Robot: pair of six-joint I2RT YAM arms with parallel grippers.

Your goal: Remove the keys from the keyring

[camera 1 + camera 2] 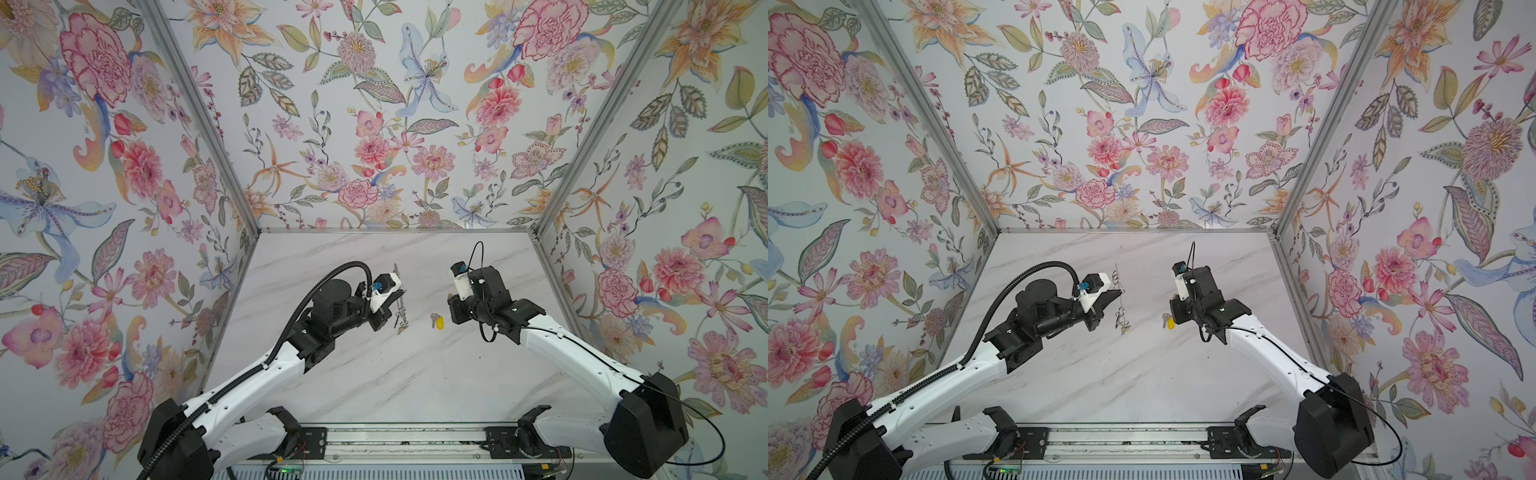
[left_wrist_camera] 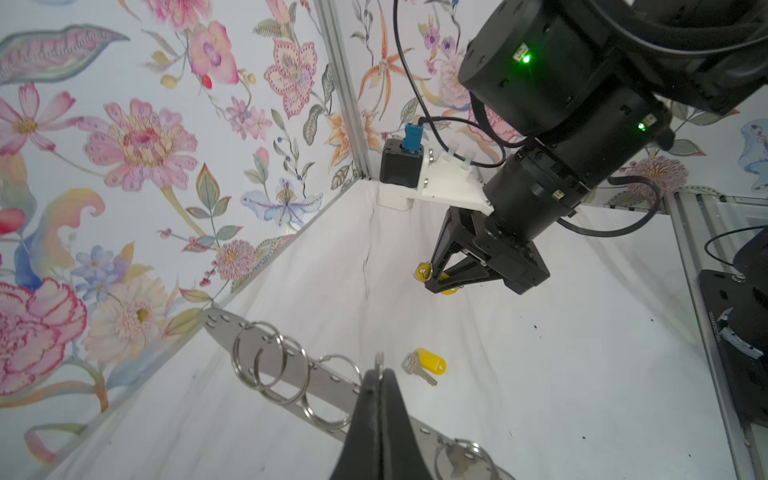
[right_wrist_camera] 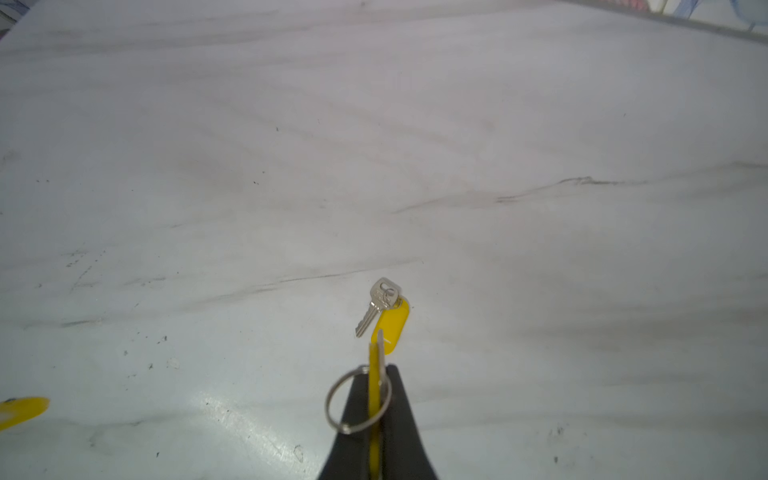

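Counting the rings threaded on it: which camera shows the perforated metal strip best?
The left wrist view. There the metal strip is seen broadside, its holes and split rings plain, and the left gripper is shut on it. In both top views the strip is edge-on, only a thin line. The right wrist view does not show it.

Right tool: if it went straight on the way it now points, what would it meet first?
Probably the loose key, yellow-tagged, lying on the table just ahead of the right tool, which grips a second key. Depth is unclear: it could touch the table first.
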